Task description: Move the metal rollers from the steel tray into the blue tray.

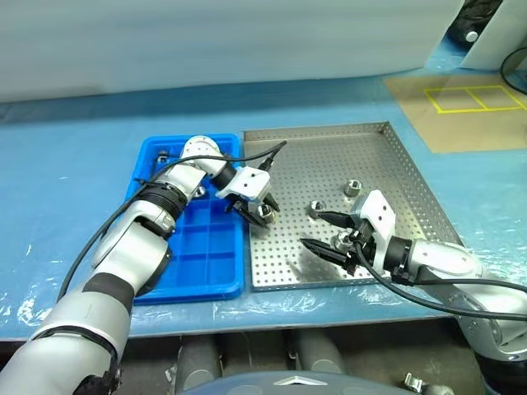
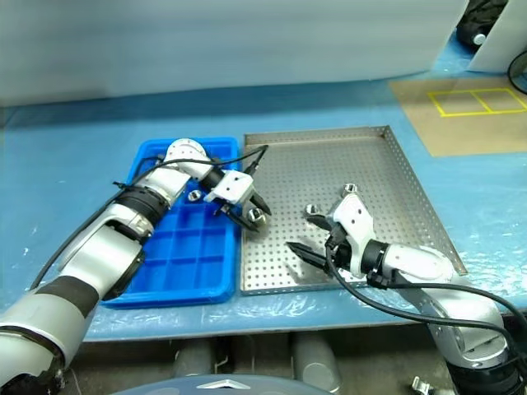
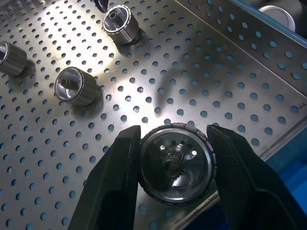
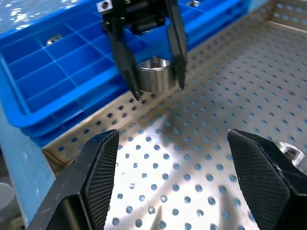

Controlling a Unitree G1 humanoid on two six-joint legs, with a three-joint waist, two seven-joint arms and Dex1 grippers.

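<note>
Now: left claw (image 1: 262, 212) pinching 1 roller (image 4: 154, 75) | right claw (image 1: 324, 233) spread | steel tray (image 1: 395, 177): 3 rollers loose

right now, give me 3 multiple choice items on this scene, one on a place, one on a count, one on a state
1. Where is the left gripper?
A. at the steel tray's edge beside the blue tray
B. at the steel tray's far right corner
C. off the table

2. How many metal rollers stand loose on the steel tray?
A. none
B. three
C. seven

3. What state is the right gripper in?
A. shut on a roller
B. open and empty
C. shut on the tray rim

Answers:
1. A, the head views show it over the steel tray's left edge, next to the blue tray.
2. B, three loose rollers show there, besides the held roller.
3. B, its wrist view shows the fingers spread with nothing between them.
</note>
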